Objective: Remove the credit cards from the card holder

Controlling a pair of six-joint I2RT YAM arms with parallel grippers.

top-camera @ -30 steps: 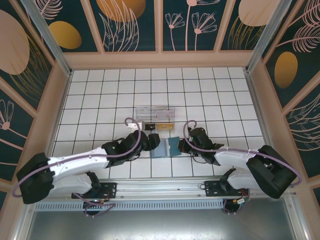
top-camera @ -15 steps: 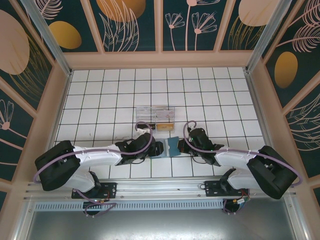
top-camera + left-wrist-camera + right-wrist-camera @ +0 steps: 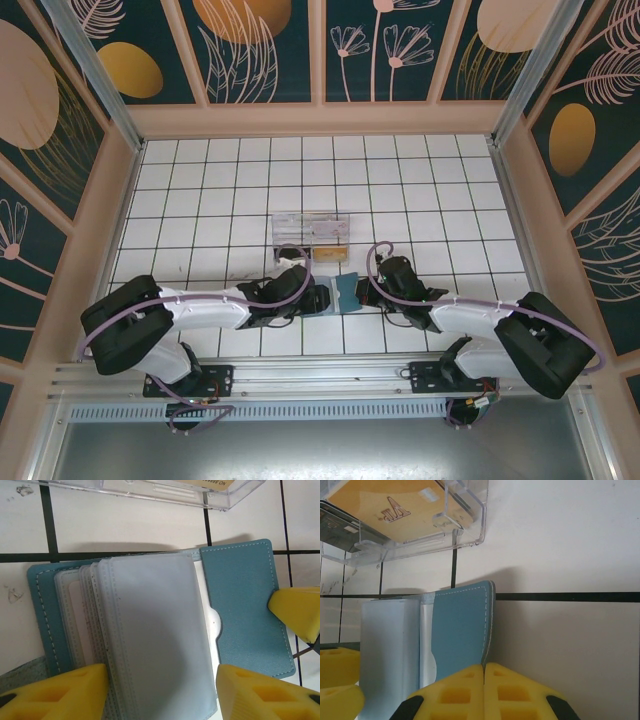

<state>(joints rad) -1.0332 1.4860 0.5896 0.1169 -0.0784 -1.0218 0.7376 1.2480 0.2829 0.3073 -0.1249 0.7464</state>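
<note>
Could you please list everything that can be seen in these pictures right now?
dark teal folding card holder: one, teal, lying open on the table between the grippers.
clear plastic card sleeves: a stack, frosted, fanned inside the card holder; number unclear.
clear plastic compartment box: one, transparent, just beyond the card holder.
tan card: one, in the box.
dark card: one, partly seen, in the box beside the tan one.
white tiled table: one, black grid lines.
floral wall panels: several, dark teal and gold, around the table.
left gripper: yellow fingers, open, straddling the sleeves.
right gripper: yellow fingers, shut on the card holder's flap edge.
</note>
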